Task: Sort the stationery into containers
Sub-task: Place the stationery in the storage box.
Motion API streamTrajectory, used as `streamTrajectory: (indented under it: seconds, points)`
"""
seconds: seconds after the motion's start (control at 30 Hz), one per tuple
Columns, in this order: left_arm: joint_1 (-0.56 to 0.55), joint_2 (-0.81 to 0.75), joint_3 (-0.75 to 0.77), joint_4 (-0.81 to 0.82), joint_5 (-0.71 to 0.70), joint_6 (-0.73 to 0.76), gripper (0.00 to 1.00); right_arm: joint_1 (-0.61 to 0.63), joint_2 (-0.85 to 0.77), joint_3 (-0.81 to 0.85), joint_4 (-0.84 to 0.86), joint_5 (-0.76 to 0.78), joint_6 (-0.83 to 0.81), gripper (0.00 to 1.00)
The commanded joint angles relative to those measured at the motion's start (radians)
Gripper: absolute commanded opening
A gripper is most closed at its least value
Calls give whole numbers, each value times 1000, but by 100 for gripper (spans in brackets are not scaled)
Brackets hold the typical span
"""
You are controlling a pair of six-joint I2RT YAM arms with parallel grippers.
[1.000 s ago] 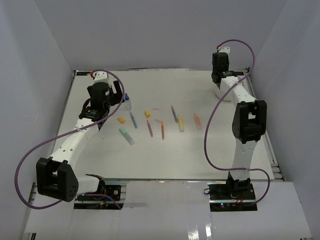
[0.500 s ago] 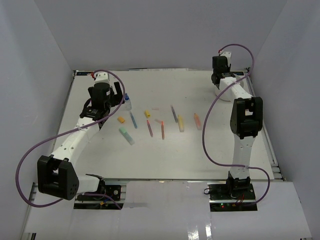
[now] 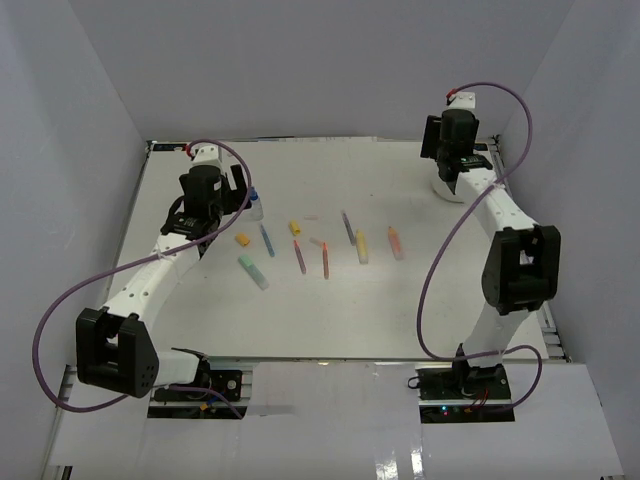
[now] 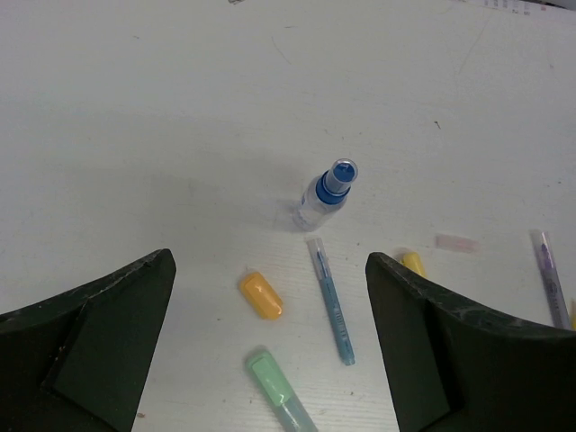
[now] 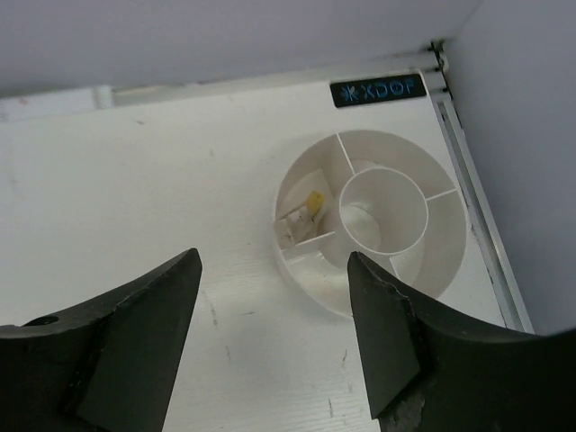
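Note:
My left gripper is open and empty above the table's left side. Ahead of it lie a blue-capped clear bottle, an orange eraser, a blue pen and a green highlighter. More pens and highlighters lie mid-table: pink, orange, purple, yellow. My right gripper is open and empty, raised near the round white divided tub. One compartment holds a yellow piece.
The tub stands in the far right corner, close to the side rail and the back wall. A small yellow item and an orange highlighter lie among the pens. White walls enclose the table on three sides.
The right arm has swung its elbow out to the right and its wrist has shifted slightly right over the tub. The left arm has barely moved.

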Motion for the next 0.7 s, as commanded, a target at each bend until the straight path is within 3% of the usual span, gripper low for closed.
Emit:
streamTrajectory:
  seconds: [0.0, 0.43, 0.67]
  points:
    - [3, 13, 30, -2, 44, -4, 98, 30, -209, -92, 164, -115, -12, 73]
    - [0, 117, 16, 84, 167, -45, 98, 56, -841, -709, 394, -506, 48, 74]
    - [-8, 212, -68, 291, 124, -39, 94, 55, -1003, -915, 481, -616, 97, 75]
